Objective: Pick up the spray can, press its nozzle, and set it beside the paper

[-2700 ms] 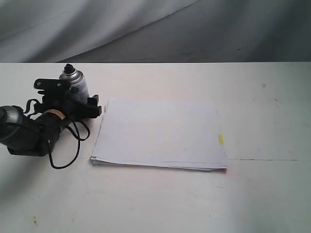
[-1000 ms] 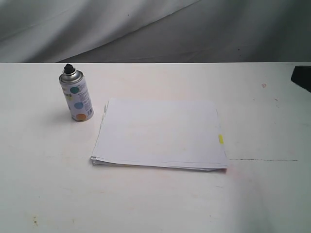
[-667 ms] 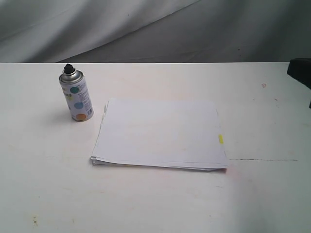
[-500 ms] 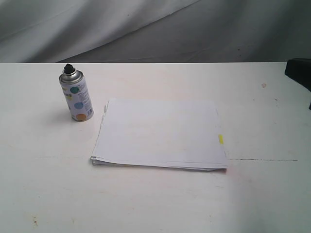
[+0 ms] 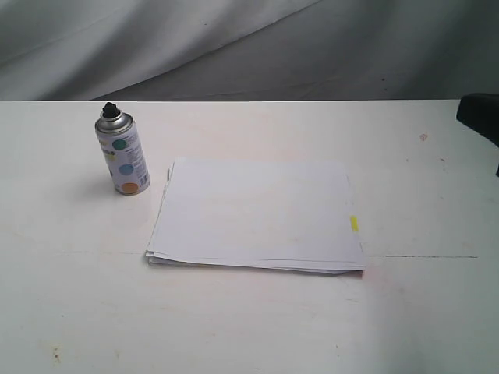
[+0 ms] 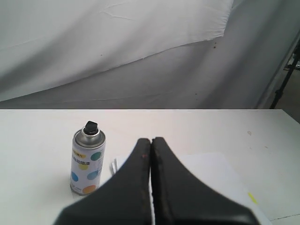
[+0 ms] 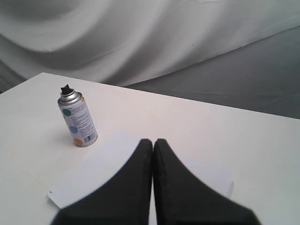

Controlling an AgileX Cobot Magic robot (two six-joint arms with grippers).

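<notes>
Left gripper (image 6: 151,140): jaws pressed together, nothing held between them; can seen beyond the tips, well apart.
Right gripper (image 7: 153,140): jaws likewise closed flat on each other, empty; only a dark part (image 5: 479,117) is seen at the right edge of the exterior view.
Table (image 5: 234,327): white, bare in the near part.
Paper (image 5: 257,214): thin white stack laid flat mid-table, edges slightly uneven, yellow tab (image 5: 354,223) on its right edge.
Spray can (image 5: 122,156): stood upright on the table just beside the paper's far left corner, apart from it, touched by neither gripper.
Progress: the can is already placed beside the paper and released. Whether the nozzle was pressed cannot be told. If not, only the press is left.
Can's look: small cylinder, silver domed top, white label with teal, blue and orange dots.
Nozzle (image 5: 110,108): tiny black tip on the dome.
Backdrop (image 5: 234,47): grey draped cloth behind the table.
</notes>
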